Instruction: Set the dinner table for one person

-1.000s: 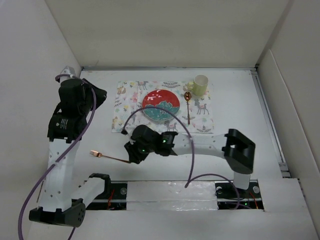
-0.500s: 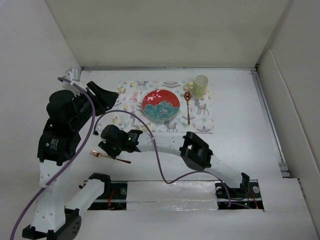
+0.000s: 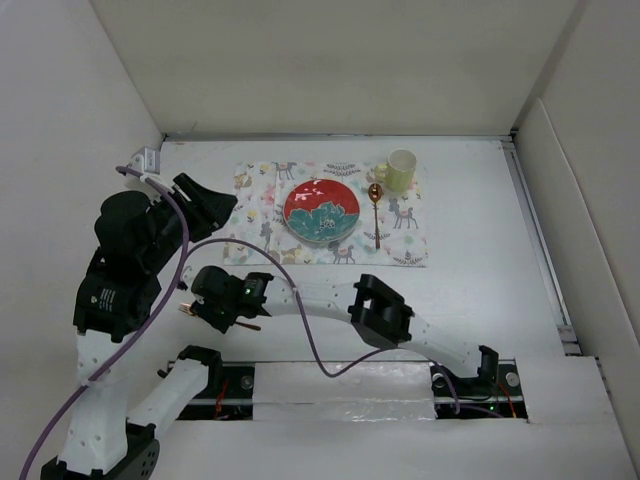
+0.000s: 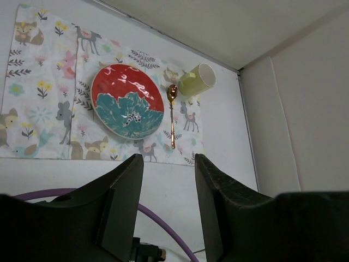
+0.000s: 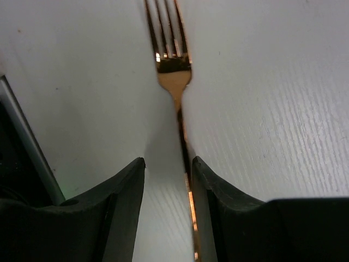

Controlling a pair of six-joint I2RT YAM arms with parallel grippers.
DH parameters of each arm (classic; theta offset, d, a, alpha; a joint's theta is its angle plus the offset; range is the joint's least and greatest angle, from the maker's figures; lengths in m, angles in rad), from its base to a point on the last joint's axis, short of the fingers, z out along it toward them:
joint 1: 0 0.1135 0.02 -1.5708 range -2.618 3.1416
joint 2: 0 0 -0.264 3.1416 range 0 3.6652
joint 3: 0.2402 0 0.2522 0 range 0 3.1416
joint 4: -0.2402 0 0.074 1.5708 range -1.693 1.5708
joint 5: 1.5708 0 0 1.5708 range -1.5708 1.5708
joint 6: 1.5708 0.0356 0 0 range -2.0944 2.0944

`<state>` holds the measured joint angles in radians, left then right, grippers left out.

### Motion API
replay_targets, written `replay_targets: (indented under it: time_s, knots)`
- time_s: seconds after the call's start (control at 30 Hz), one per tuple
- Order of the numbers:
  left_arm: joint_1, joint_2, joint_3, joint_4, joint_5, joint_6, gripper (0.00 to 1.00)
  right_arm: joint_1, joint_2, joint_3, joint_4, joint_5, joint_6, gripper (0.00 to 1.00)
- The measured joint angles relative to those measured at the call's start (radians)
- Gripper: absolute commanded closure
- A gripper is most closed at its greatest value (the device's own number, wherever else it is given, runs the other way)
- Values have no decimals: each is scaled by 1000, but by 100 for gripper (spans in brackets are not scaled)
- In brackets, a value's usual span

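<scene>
The right arm stretches across the dinner table [image 3: 480, 230] toward 9 o'clock, and the right gripper [image 5: 168, 164] is down over a copper-coloured fork [image 5: 174, 68] lying flat on the bare white tabletop. Its two fingers stand apart, one on each side of the fork's slim handle. The handle runs nearer the right-hand finger in the wrist view, and whether it touches that finger cannot be told. The jaws are released, not clamped on it. Seen from above, the tines point to about 9 o'clock. The fork sits at roughly 8 o'clock from the red and teal floral plate [image 3: 321, 211], off the deer-print placemat [image 3: 252, 205] that carries the plate. A copper spoon [image 3: 376, 218] lies on the placemat at 3 o'clock of the plate, and a pale green cup [image 3: 400, 170] stands at its 2 o'clock. The left gripper [image 4: 169, 161] hangs raised near the placemat's 9 o'clock edge, fingers spread with nothing between them.
</scene>
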<state>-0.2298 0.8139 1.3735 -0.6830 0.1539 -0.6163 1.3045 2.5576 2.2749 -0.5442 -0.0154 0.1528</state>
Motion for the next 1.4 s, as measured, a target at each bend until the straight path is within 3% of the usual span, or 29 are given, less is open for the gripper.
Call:
replay_targets:
  time_s: [0.1,0.17,0.27,0.3,0.63,0.8,1.1,1.4]
  knots:
    - [0,-8,-8,4,-3,-5,61,5,2,-10,8,21,-5,58]
    - [0,-19,-15,6,-5,-10,61,5,-4,-28,34,39,-8,71]
    - [0,-27,-24,6,-6,-17,61,6,-8,-48,62,61,-8,99]
    - [0,-29,-24,6,-5,-18,61,6,-8,-50,68,64,-8,100]
    - [0,12,22,-16,-49,3,61,-24,-42,-83,87,100,97,100]
    - [0,20,29,-21,-50,5,64,-146,-80,-27,78,129,200,100]
    - [0,-18,-70,-36,-42,-23,65,-410,-45,219,84,218,451,100]
    - [0,-22,-118,-46,-16,-35,65,-454,51,275,87,253,603,100]
